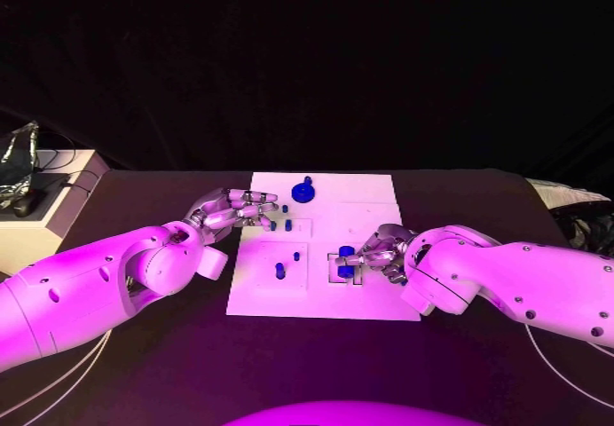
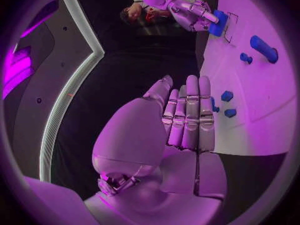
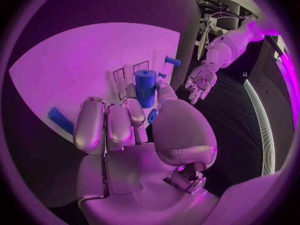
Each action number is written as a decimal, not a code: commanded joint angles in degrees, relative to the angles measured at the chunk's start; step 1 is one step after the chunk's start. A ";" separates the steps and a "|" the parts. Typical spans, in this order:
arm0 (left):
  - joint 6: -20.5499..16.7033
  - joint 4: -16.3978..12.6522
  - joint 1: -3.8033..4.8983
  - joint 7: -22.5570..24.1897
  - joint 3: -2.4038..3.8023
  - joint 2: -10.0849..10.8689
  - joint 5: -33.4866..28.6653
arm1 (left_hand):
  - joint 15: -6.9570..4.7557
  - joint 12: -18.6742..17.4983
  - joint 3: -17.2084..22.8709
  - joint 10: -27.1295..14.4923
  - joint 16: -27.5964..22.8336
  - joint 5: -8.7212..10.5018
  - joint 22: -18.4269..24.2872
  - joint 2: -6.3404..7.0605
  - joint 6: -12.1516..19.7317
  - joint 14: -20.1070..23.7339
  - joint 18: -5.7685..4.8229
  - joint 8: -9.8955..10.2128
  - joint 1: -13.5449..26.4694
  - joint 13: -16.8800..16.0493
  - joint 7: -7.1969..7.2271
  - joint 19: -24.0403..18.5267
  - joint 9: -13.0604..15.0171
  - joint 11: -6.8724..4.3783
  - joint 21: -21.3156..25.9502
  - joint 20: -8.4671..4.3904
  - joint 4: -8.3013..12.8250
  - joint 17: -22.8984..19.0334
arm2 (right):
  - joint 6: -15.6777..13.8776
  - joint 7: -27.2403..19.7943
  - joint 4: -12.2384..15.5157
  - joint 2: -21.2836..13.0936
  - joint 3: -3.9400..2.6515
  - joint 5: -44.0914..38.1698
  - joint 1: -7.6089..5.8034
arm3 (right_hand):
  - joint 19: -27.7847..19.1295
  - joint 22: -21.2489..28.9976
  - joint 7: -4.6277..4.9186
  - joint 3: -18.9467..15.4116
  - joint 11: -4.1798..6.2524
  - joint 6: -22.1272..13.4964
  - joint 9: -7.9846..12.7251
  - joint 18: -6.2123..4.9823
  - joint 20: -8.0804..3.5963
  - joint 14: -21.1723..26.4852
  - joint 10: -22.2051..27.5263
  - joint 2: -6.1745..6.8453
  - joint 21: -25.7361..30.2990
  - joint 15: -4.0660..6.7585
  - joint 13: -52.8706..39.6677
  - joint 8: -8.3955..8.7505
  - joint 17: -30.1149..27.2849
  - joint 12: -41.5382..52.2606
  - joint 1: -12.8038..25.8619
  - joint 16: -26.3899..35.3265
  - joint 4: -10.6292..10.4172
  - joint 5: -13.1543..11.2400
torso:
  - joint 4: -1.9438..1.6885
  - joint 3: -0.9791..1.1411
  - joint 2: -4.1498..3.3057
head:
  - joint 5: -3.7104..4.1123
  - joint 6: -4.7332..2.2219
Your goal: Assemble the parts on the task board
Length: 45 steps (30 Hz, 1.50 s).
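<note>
backdrop: black curtain (image 1: 307, 80) | surface: black table (image 1: 307, 364) | far left: pale cabinet (image 1: 51, 213)

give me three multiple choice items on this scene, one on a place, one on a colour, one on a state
1. Where is the right robot hand?
A. over the task board's near right part
B. off the table
C. at the board's far left corner

2. What colour are the parts, such as the cylinder?
A. yellow
B. blue
C. green

3. What is the left robot hand doing?
A. gripping a cylinder
B. holding nothing, fingers straight
C. pressing a screwdriver

Key: 1 A, the head view shows it above the board's near right recess. 2 B, the cylinder and the small pieces are blue in every view. 3 B, the left wrist view shows its fingers straight and together with nothing in them, at the board's left edge.
</note>
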State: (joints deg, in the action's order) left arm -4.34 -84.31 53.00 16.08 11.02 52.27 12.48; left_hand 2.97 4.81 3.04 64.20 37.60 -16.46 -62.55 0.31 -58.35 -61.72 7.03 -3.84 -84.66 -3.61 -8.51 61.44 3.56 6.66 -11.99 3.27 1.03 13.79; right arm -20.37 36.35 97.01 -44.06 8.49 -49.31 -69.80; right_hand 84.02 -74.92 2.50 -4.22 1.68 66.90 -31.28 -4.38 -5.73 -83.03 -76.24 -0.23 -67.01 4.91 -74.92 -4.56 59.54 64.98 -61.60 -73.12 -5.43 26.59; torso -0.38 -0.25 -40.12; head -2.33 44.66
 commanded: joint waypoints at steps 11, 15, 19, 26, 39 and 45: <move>0.92 -0.11 0.00 0.20 0.05 0.00 -0.36 | 0.05 -0.35 0.47 -0.18 0.04 -0.13 -0.19 0.31 0.05 0.23 -0.23 0.13 0.55 0.08 -0.24 -0.37 0.03 0.13 0.00 -0.01 -0.17 0.09 | 3.08 1.22 -0.96 0.86 0.15 -6.91 0.27 | 2.77 -9.11 0.03 6.42 0.15 0.21 0.10 0.52 -0.24 0.18 -0.48 -0.92 -0.09 0.29 -2.86 -0.07 -0.21 -0.41 -0.35 0.31 6.43 -0.89 | 0.04 0.05 -0.02 | -0.24 0.10; 0.90 -0.07 0.00 0.18 0.05 -0.01 -0.44 | 0.05 -0.35 0.47 -0.18 0.04 -0.13 -0.19 0.31 0.05 0.23 -0.23 0.13 0.55 0.08 -0.24 -0.37 0.03 0.13 0.00 -0.01 -0.17 0.09 | 3.92 1.38 -0.90 0.89 0.18 -7.97 0.39 | 2.77 -9.18 0.07 6.09 0.13 0.24 0.20 0.55 -0.19 0.10 -0.51 -0.62 -0.24 0.27 -2.80 -0.11 -0.03 -0.53 -0.80 0.28 5.64 -1.00 | 0.09 0.09 -0.04 | -0.47 0.18; 0.96 -0.06 0.00 0.12 0.05 -0.07 -0.65 | 0.07 -0.35 0.53 -0.23 0.05 -0.16 -0.14 0.28 0.22 0.22 -0.21 0.15 0.75 0.08 -0.34 -0.29 0.03 0.16 0.18 0.04 -0.29 0.09 | 4.55 1.41 -0.67 0.91 0.20 -8.53 0.51 | 2.75 -9.16 0.11 5.88 0.10 0.19 0.23 0.54 -0.19 0.13 -0.42 -0.44 -0.20 0.26 -2.76 -0.09 -0.04 -0.64 -0.57 0.31 5.37 -1.15 | 0.11 0.06 -0.01 | -0.59 0.11; 1.04 -0.01 0.00 0.13 0.05 -0.04 -0.78 | 0.11 -0.33 0.29 -0.30 0.04 -0.20 0.09 0.51 0.28 0.22 -0.22 0.12 1.17 0.07 -0.27 -0.18 0.03 0.15 0.48 0.14 -0.59 0.08 | 4.65 1.45 -0.16 0.88 0.22 -9.28 0.68 | 2.72 -9.13 0.13 5.57 0.12 0.24 0.23 0.52 -0.17 0.13 -0.36 -0.07 -0.09 0.25 -2.68 -0.14 -0.11 -0.78 -0.51 0.44 4.70 -1.44 | 0.03 0.07 -0.01 | -0.77 0.21; 0.88 -0.08 0.00 0.26 0.05 0.12 -0.83 | 0.13 -0.14 -0.65 -0.41 0.01 -0.20 1.54 0.49 0.36 0.16 -0.20 0.12 0.81 0.07 -0.31 0.69 0.03 0.17 1.69 0.22 -1.38 0.05 | 4.12 1.43 -0.43 1.13 0.23 -9.40 0.73 | 2.76 -9.17 0.08 5.39 0.11 0.34 0.17 0.55 -0.19 0.13 -0.41 0.05 -0.23 0.26 -2.64 -0.25 0.04 -0.83 -0.43 0.43 3.81 -1.58 | 0.05 0.03 -0.07 | -0.88 0.20; 0.76 -0.15 0.00 0.26 0.05 0.22 -0.83 | 0.13 -0.14 -0.65 -0.41 0.01 -0.20 1.54 0.49 0.36 0.16 -0.20 0.12 0.81 0.07 -0.31 0.69 0.03 0.17 1.69 0.22 -1.38 0.05 | 3.60 1.27 -1.28 1.61 0.24 -9.19 0.74 | 2.67 -9.07 0.28 4.78 -0.03 0.11 0.27 0.49 -0.13 0.17 -0.07 0.74 0.15 0.15 -2.32 -0.13 -0.16 -1.47 0.55 0.65 2.49 -3.80 | 0.01 0.04 -0.07 | -0.91 0.27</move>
State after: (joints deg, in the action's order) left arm -4.28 -84.28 53.00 15.92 11.03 52.50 12.03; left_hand 2.97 4.81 2.46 64.20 37.60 -16.46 -61.03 0.94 -58.14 -61.72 7.03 -3.84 -83.56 -3.60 -8.71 61.75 3.56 6.66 -10.48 3.58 -0.18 13.79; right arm -17.58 36.96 96.17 -42.43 8.51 -57.99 -69.33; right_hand 83.99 -74.93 2.57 -2.88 1.66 66.83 -31.09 -4.37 -5.71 -83.03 -76.42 -0.21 -67.17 4.91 -74.94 -4.57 59.46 63.67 -61.60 -72.65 -6.30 22.91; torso -0.34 -0.20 -40.17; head -3.24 44.84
